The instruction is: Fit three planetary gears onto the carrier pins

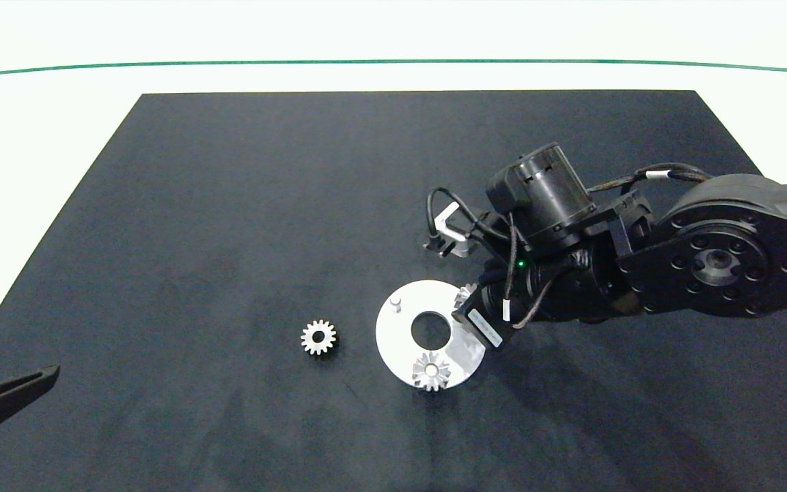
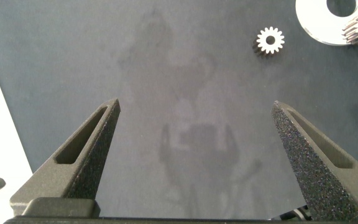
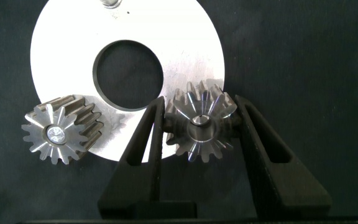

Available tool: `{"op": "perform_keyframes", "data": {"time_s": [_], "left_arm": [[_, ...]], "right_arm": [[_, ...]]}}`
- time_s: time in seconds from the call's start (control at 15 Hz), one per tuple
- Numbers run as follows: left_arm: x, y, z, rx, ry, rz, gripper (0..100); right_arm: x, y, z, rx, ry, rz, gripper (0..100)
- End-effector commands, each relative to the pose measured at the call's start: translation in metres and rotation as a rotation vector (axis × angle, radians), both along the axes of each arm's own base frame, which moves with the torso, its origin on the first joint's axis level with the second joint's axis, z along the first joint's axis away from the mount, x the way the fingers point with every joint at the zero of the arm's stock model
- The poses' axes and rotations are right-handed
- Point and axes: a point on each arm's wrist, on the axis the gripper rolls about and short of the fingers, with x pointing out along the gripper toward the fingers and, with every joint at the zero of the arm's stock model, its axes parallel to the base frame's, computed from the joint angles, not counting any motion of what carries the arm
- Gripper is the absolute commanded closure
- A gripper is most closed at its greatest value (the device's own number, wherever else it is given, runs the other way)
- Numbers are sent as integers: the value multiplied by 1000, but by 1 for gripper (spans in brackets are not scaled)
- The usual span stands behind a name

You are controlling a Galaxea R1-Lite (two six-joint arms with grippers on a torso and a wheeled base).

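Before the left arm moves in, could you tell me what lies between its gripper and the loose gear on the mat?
Nothing: in the left wrist view only bare black mat separates the open left gripper from the loose gear.

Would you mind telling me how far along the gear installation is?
One gear already sits on its pin on the white disc. The right gripper has a second gear between its fingers over another pin. The third gear lies on the mat, one pin bare; the left gripper waits open.
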Motion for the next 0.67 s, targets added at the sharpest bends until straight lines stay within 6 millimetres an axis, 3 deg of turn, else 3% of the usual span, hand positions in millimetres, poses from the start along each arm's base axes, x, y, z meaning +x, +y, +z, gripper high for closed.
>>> {"op": "perform_keyframes", "data": {"time_s": [0.07, 0.53, 0.67], "left_arm": [[0, 0, 0, 2, 2, 0, 0], [0, 0, 0, 2, 2, 0, 0], [0, 0, 0, 2, 2, 2, 0]], "right_arm": [[0, 0, -1, -5, 1, 1, 0], [-1, 0, -2, -5, 8, -1, 0], [-22, -21, 17, 26, -20, -6, 0]]}}
